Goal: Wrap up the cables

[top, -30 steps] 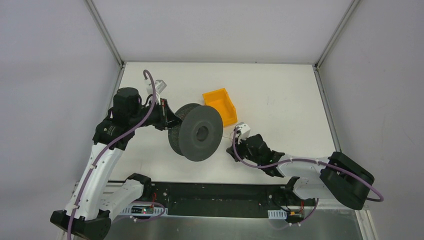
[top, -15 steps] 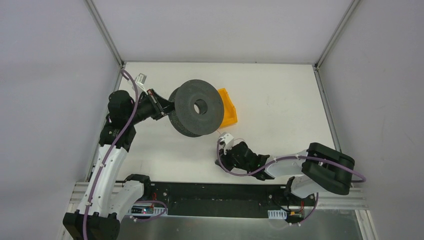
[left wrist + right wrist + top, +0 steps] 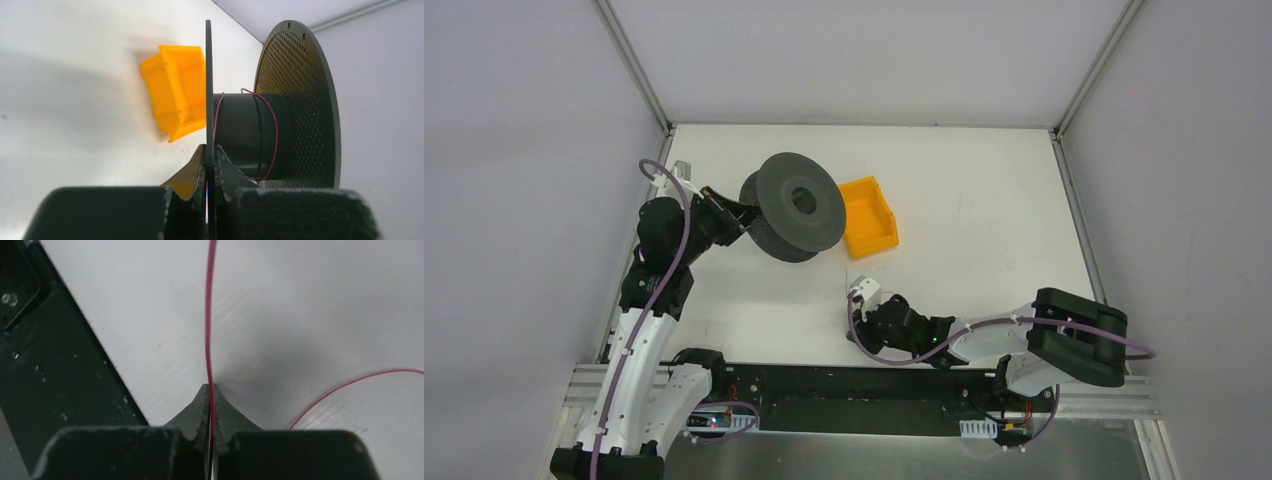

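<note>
- Nearest, the right gripper is seen low over the table, its fingers pressed together on the cable, a hair-thin red strand.
- From the pinch the cable is carried straight up out of the right wrist view; a second stretch is seen curving over the table and is cut off at the right edge.
- The black rail is caught at the left, partly cropped.
- From above, the cable can hardly be made out.
- Farther left, the left gripper is clamped on the thin near flange of the spool, which is held tilted.
- A few red turns are seen around the hub.
- Farthest, the orange bin is found just right of the spool; at the left wrist it is blurred and partly hidden by the flange.
</note>
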